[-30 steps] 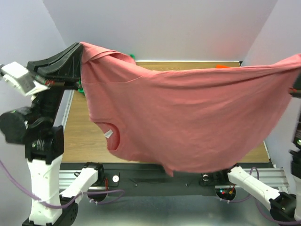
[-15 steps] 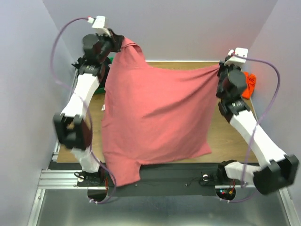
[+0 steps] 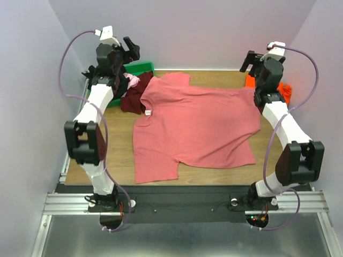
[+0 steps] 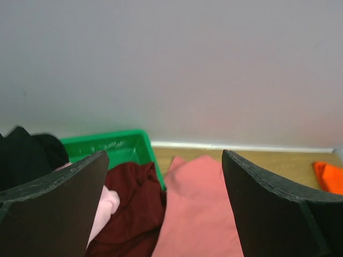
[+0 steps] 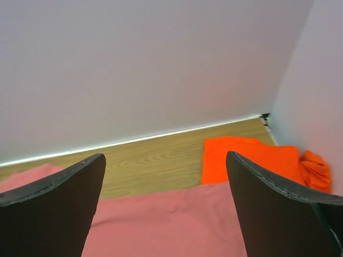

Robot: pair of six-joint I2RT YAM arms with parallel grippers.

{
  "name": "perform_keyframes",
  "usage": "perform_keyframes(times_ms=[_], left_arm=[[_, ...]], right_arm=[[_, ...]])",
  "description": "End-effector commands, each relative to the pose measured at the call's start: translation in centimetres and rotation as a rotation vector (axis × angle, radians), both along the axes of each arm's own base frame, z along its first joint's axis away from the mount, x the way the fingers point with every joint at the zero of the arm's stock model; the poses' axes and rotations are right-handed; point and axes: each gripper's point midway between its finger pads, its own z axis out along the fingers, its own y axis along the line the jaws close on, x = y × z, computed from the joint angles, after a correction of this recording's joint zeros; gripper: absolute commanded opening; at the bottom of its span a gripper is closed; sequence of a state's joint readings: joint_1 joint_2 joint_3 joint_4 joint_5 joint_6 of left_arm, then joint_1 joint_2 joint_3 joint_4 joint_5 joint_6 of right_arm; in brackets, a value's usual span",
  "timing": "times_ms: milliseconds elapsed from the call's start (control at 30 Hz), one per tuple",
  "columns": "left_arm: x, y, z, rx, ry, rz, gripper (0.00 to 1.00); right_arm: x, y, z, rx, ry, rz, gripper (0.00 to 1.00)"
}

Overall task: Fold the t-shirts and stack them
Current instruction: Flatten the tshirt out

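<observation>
A salmon-pink t-shirt (image 3: 195, 126) lies spread flat on the wooden table, its white neck label (image 3: 148, 112) at the left. My left gripper (image 3: 130, 50) hovers open above the shirt's far left corner, holding nothing. In the left wrist view my left gripper (image 4: 163, 155) frames the salmon-pink shirt (image 4: 198, 214), a dark maroon shirt (image 4: 128, 203) and a light pink one (image 4: 104, 211). My right gripper (image 3: 247, 60) is open and empty above the far right corner. The right wrist view shows my right gripper (image 5: 165, 155) above the salmon shirt's edge (image 5: 166, 225) and a bright orange shirt (image 5: 246, 158).
A green bin (image 3: 140, 68) stands at the back left with the maroon shirt (image 3: 131, 100) and light pink shirt (image 3: 132, 80) spilling out of it. A black shirt (image 4: 27, 152) lies in it too. The orange shirt (image 3: 284, 90) sits at the back right by the wall.
The salmon-pink shirt, held up between both shut grippers, has been let go and now lies flat on the table. Both grippers have opened.
</observation>
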State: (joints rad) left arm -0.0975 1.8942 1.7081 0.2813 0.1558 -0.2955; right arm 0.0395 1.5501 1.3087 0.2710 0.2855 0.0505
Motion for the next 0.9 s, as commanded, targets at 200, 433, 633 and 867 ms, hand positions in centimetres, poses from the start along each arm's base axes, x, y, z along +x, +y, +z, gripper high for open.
perform_keyframes(times_ms=[200,433,633,867], left_arm=[[-9.4,-0.3,0.4,-0.036,-0.122,0.033,0.99],[-15.3,6.5,-8.9,-0.022,0.104,0.455,0.99],[-18.8,5.8,-14.3,-0.01,0.221,0.483,0.99],[-21.6,4.3,-16.1,-0.01,0.234,0.492,0.99]], right_arm=[[-5.6,5.3,-3.1,0.202,0.033,0.264,1.0],[-9.8,12.0,-10.8,0.252,0.195,0.407,1.0],[-11.2,19.6,-17.3,0.222,0.355,0.557,1.0],[-13.2,26.9,-21.8,0.133,0.472,0.699,0.99]])
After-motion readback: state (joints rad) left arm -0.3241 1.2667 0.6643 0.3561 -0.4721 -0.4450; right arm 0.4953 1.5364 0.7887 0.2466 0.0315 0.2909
